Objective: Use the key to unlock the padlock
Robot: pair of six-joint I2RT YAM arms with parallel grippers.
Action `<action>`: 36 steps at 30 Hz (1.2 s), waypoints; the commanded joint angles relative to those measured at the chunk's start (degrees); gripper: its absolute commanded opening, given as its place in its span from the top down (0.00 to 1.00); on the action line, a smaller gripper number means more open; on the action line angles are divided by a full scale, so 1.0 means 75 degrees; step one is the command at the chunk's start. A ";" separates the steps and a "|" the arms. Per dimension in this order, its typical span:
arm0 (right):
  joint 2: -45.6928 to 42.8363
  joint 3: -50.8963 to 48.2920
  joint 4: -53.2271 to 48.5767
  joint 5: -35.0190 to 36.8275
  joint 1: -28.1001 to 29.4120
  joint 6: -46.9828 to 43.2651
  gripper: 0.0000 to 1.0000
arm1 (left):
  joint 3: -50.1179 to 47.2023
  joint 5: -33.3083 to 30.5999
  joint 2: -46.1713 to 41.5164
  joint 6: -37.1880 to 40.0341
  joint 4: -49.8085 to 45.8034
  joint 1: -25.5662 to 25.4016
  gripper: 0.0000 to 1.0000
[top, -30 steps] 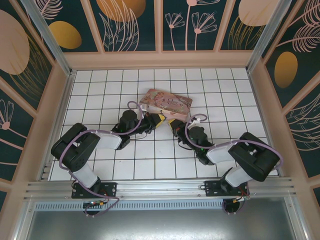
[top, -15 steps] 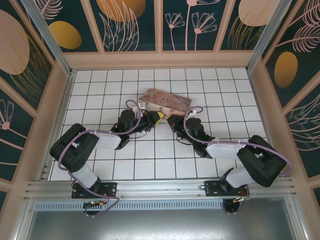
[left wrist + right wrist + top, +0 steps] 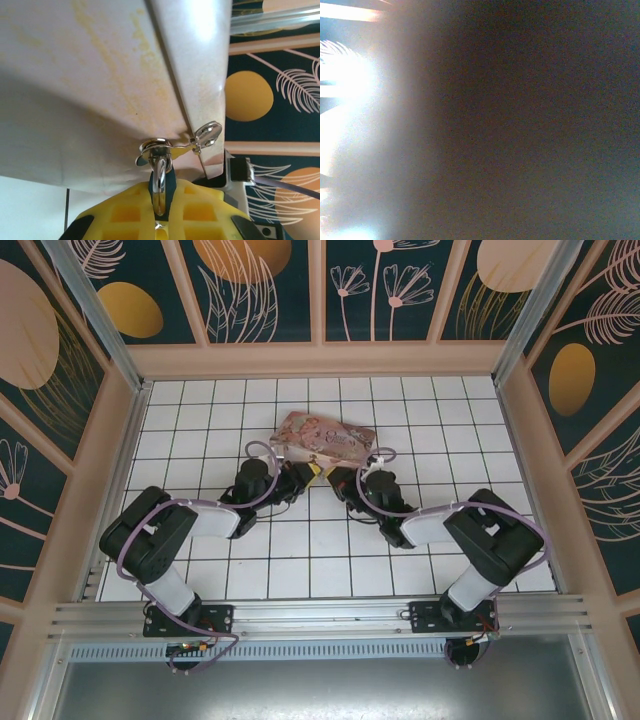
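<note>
since a second ago the right arm has drawn its elbow inward and pushed its wrist up and left, toward the centre of the frame. the pink tin [image 3: 326,439] has slid a little up and left with it. the left arm has barely shifted.

top view: the tin lies just above the middle of the tiled table [image 3: 200,410], tilted, its left end higher. the left gripper [image 3: 312,474] reaches in from the lower left, its yellow fingers meeting the tin's lower edge. the right gripper [image 3: 344,481] comes in from the lower right, just beside the left one and close under the same edge. the padlock is too small to make out here.

left wrist view: the tin's pale front side fills the upper left. at bottom centre the left gripper [image 3: 160,194] is clamped on the padlock [image 3: 160,184]. a sliver of its blue body shows between the yellow pads [image 3: 125,212], and its silvery shackle rises upright through the metal hasp [image 3: 156,148] on the tin's edge.

right wrist view: a dark blur with a white glare at the left. the right jaws are closed, but whether they pinch anything cannot be told.
</note>
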 commanded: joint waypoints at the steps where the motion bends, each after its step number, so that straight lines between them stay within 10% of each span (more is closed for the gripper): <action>1: -0.0198 0.0539 0.0647 -0.0808 0.0190 -0.0518 1.00 | 0.0050 0.1105 -0.0002 0.0360 0.0226 -0.0376 1.00; 9: 0.1181 0.0177 0.3744 -0.1192 0.0023 0.1450 1.00 | -0.0122 0.0997 0.0152 -0.0024 0.0909 -0.0372 1.00; 23: 0.0046 0.0649 0.0206 -0.0644 0.0155 -0.0383 0.99 | -0.0099 0.0578 0.0211 -0.0036 0.0566 -0.0360 1.00; 36: -0.0903 0.0191 -0.0609 -0.0494 0.0113 -0.0842 0.38 | -0.0046 0.0210 0.0311 0.0125 0.0244 -0.0350 1.00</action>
